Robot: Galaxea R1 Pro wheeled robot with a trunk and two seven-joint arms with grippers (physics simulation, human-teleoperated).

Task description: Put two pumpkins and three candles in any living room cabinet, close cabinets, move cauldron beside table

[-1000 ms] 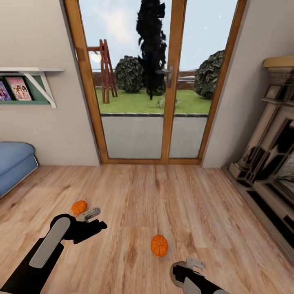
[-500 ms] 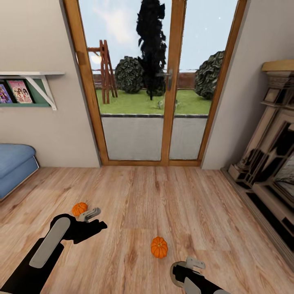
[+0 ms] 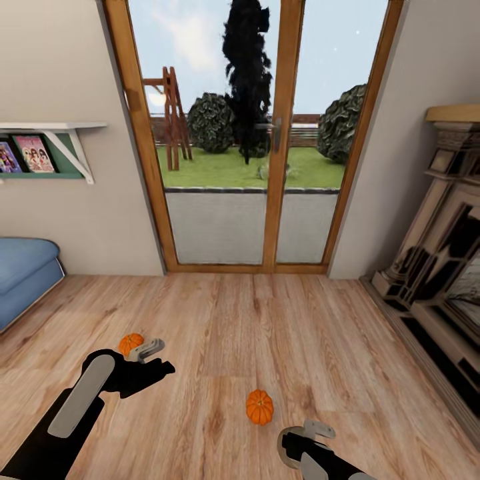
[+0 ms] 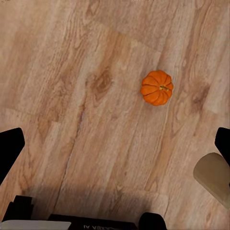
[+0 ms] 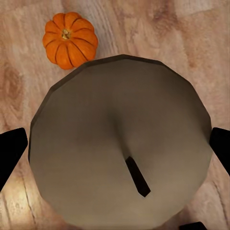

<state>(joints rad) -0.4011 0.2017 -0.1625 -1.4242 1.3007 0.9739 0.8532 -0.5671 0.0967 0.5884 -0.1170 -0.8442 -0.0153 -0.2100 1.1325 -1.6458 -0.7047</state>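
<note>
Two orange pumpkins lie on the wooden floor. One pumpkin (image 3: 131, 343) sits just behind my left gripper (image 3: 159, 355), which hovers open with nothing in it. The other pumpkin (image 3: 259, 407) lies mid-floor, just ahead and left of my right gripper (image 3: 308, 435). In the left wrist view a pumpkin (image 4: 157, 87) lies beyond the open left gripper (image 4: 115, 143). In the right wrist view a tan candle (image 5: 120, 143) with a dark wick sits between the fingers of the right gripper (image 5: 115, 149), with a pumpkin (image 5: 70, 39) on the floor beyond it. The cabinet, table and cauldron are out of view.
A wood-framed glass door (image 3: 253, 133) to a garden stands straight ahead. A blue sofa (image 3: 23, 270) sits at the left under a wall shelf (image 3: 53, 127). An ornate fireplace (image 3: 440, 253) lines the right wall. Wooden floor (image 3: 267, 327) spreads between them.
The whole picture has slid down a little, so the camera has moved. Both grippers keep their places in the view, and the candle stays in the right one.
</note>
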